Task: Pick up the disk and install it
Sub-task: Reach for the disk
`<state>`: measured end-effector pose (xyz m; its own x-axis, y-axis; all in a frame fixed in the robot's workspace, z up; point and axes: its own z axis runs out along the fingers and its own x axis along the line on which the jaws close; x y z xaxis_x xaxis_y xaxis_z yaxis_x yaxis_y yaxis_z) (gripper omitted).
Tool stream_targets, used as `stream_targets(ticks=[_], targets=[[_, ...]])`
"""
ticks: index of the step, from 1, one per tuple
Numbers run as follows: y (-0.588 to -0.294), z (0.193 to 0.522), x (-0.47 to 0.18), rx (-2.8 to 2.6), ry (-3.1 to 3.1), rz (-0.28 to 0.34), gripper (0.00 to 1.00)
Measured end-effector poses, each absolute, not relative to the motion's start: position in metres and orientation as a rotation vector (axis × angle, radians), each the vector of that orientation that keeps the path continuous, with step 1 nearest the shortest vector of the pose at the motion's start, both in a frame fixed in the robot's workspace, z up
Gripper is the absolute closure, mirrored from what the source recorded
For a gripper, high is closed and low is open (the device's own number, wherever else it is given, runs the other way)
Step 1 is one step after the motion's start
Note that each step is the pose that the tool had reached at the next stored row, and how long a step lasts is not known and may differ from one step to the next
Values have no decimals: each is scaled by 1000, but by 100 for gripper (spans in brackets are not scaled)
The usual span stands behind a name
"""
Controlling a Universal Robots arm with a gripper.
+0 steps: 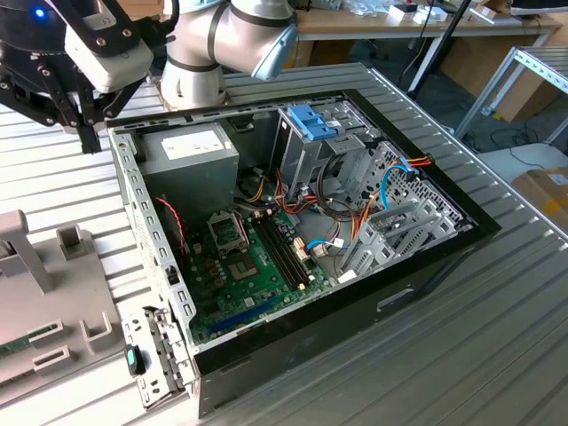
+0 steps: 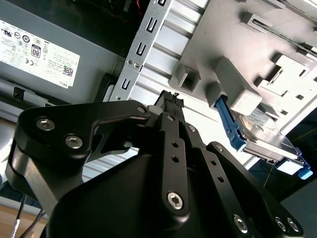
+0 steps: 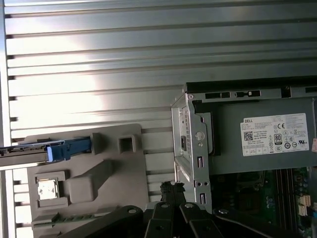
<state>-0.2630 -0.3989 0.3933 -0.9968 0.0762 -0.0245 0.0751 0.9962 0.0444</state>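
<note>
In the exterior view the gripper [image 1: 89, 135] hangs over the ribbed tabletop [image 1: 497, 355], just outside the computer case's [image 1: 142, 213] corner and near the grey holder [image 1: 35, 293]. In the second wrist view its fingertips sit pressed together with nothing between them. The disk [image 2: 265, 136] stands on edge at the holder's far edge, well apart. The first wrist view adds the disk's long axis, which runs out past the holder's edge, away from the case.

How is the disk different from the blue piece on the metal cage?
The disk sits in the grey holder outside the computer; the blue piece sits inside it. The disk is shiny metal with a blue frame; the blue piece is all blue. Both have blue plastic.
</note>
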Motion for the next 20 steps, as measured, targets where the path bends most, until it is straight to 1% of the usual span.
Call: stream_targets(ticks=[20], targets=[[-399, 393, -284, 118, 3112, 68, 89]])
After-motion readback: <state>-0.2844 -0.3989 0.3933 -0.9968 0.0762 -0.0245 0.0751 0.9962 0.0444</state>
